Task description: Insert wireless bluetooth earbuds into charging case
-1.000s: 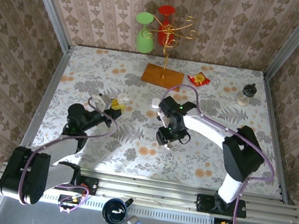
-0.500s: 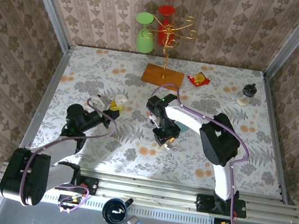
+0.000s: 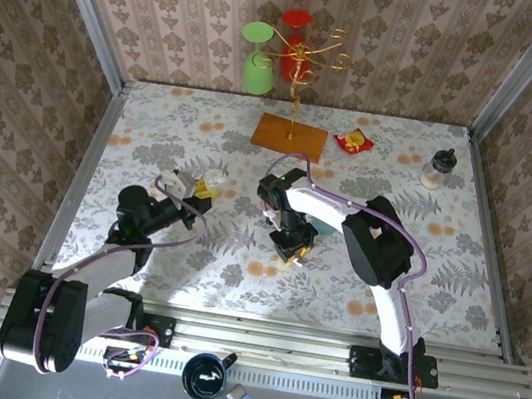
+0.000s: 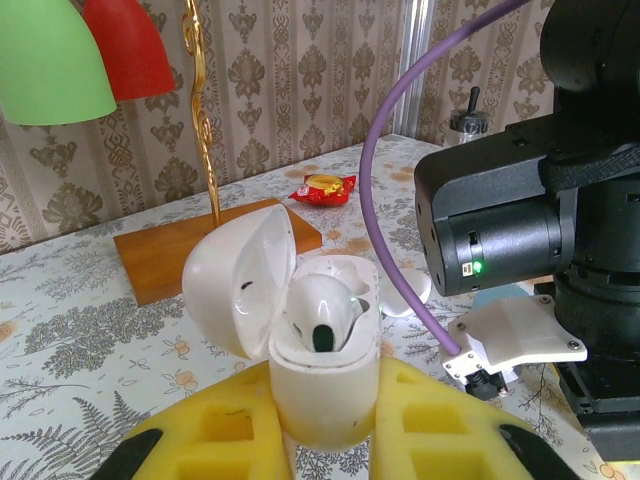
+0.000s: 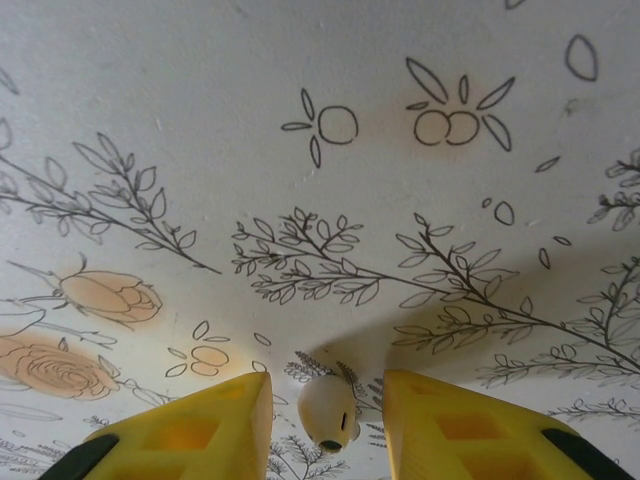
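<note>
My left gripper [image 4: 325, 425] is shut on an open white charging case [image 4: 325, 385], held upright with its lid [image 4: 235, 285] swung back to the left. One white earbud [image 4: 320, 312] sits in the case. In the top view that gripper [image 3: 202, 192] is left of centre with the case [image 3: 215, 175] at its tip. My right gripper [image 5: 328, 405] points straight down at the table, open. A second white earbud [image 5: 325, 412] lies on the cloth between its yellow fingers [image 5: 215, 420], with a gap on each side. In the top view the right gripper [image 3: 293, 248] is at mid-table.
A gold mug tree with a green and a red cup stands on a wooden base [image 3: 289, 134] at the back. A red snack packet [image 3: 353, 141] and a small jar [image 3: 438, 169] lie back right. A small white thing [image 4: 412, 292] and a pale-blue thing [image 4: 497, 296] sit by the right wrist.
The right arm has folded in to the left and its jaws have narrowed around the earbud on the table. The left gripper and the case have stayed put.
</note>
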`<state>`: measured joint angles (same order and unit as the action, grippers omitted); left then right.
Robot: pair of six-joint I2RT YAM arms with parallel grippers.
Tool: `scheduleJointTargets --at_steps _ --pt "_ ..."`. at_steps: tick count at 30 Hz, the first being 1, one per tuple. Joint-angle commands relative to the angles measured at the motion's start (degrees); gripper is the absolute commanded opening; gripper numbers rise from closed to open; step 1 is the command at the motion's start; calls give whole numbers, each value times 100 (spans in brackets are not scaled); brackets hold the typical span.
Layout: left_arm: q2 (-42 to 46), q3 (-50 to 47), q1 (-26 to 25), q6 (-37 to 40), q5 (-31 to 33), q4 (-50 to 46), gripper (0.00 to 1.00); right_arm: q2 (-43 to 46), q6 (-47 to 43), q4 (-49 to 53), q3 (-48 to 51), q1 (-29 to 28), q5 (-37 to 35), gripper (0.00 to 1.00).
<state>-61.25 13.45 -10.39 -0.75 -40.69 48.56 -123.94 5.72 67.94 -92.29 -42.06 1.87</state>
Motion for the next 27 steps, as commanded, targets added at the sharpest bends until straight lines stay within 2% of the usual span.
scheduleJointTargets --at_steps 1,10,12,19,23,27 --pt "79 -25 38 111 -83 35 4 -78 -80 125 29 -31 -10 33" --pt "74 -21 38 93 -99 39 4 -85 -53 26 146 -24 8 27" --pt "69 -18 40 99 -89 40 4 -52 -23 -12 182 -20 5 22" --pt "35 -34 38 97 -55 77 4 376 116 -378 366 60 236 21" --pt "17 -53 44 -40 -45 310 4 1034 349 -1244 769 201 623 20" --pt "-55 -19 -7 -214 -99 546 4 1911 486 -2586 1431 341 1125 19"
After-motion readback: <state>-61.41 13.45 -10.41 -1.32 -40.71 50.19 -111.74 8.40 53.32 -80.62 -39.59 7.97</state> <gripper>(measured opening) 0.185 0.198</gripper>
